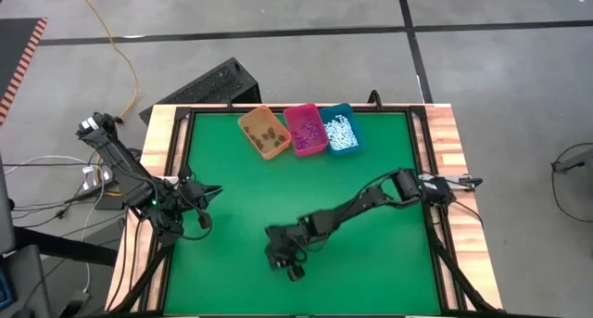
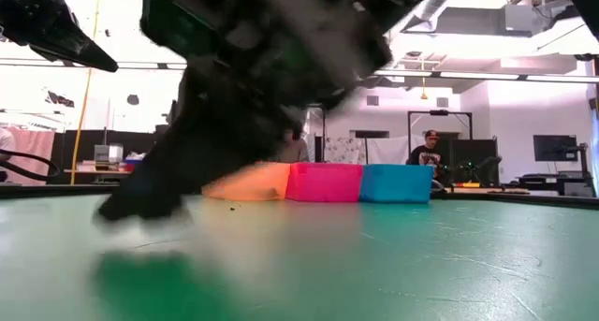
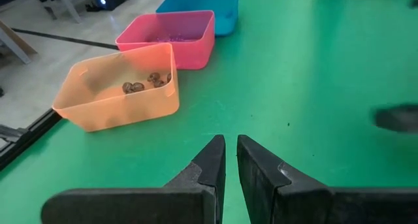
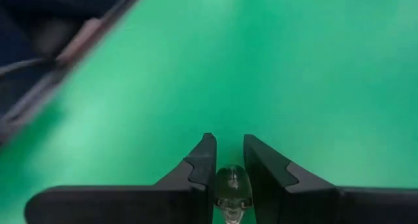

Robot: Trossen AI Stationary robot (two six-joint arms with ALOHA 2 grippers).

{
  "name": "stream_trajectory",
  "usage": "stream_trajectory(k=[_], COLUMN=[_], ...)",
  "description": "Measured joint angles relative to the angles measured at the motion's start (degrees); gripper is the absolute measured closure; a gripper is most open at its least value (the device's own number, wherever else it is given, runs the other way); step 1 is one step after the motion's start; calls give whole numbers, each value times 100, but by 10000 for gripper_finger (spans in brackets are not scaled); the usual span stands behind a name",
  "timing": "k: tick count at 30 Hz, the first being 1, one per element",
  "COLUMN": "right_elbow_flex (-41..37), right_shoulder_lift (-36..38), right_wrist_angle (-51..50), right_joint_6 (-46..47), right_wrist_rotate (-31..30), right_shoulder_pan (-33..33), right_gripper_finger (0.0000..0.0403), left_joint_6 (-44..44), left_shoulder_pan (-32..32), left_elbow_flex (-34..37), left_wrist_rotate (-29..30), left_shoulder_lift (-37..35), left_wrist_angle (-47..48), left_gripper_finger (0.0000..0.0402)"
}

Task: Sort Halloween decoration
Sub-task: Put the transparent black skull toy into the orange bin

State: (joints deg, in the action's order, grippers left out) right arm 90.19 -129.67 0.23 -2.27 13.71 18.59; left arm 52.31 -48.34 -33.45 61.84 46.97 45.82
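My right gripper [image 1: 295, 270] reaches down to the green mat [image 1: 371, 253] near its front middle. It is shut on one small decoration piece [image 4: 232, 185], a clear greyish bit shaped like a skull. In the low view it is a dark blur [image 2: 234, 87]. My left gripper [image 3: 230, 149] hovers over the mat's left side [image 1: 209, 192], shut to a narrow slit with nothing in it. At the far edge stand an orange bin [image 1: 265, 133] with brown pieces [image 3: 140, 85], a pink bin [image 1: 306, 129] with purple bits and a teal bin [image 1: 340, 130] with white pieces. My right gripper pinches the small skull-shaped piece's two sides [image 4: 222, 185] between its two fingers, a little back from their tips. The fingers [image 4: 202, 165] slant down toward the mat. I cannot tell whether the piece touches the mat.
The three bins stand side by side, touching [image 2: 325, 182]. A few tiny dark specks [image 2: 229, 207] lie on the mat in front of the orange bin. A wooden frame [image 1: 445, 170] borders the mat. A person [image 2: 428, 148] sits in the room behind.
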Motion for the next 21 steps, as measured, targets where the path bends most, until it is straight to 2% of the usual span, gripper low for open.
stream_trajectory(k=[9, 13, 21], right_elbow_flex=[16, 51, 329], right_shoulder_lift=[728, 966, 1007], right_wrist_angle=[130, 159, 453], right_joint_6=[-616, -1004, -1139], right_wrist_rotate=[-262, -591, -811], right_shoulder_pan=[-819, -1296, -2353], right_gripper_finger=[315, 315, 315], left_joint_6=[-61, -63, -64], left_shoulder_pan=[0, -2, -1], left_elbow_flex=[0, 0, 0], left_wrist_rotate=[29, 129, 321], left_shoulder_lift=[1, 1, 1], left_wrist_angle=[0, 3, 7], left_gripper_finger=[369, 369, 369])
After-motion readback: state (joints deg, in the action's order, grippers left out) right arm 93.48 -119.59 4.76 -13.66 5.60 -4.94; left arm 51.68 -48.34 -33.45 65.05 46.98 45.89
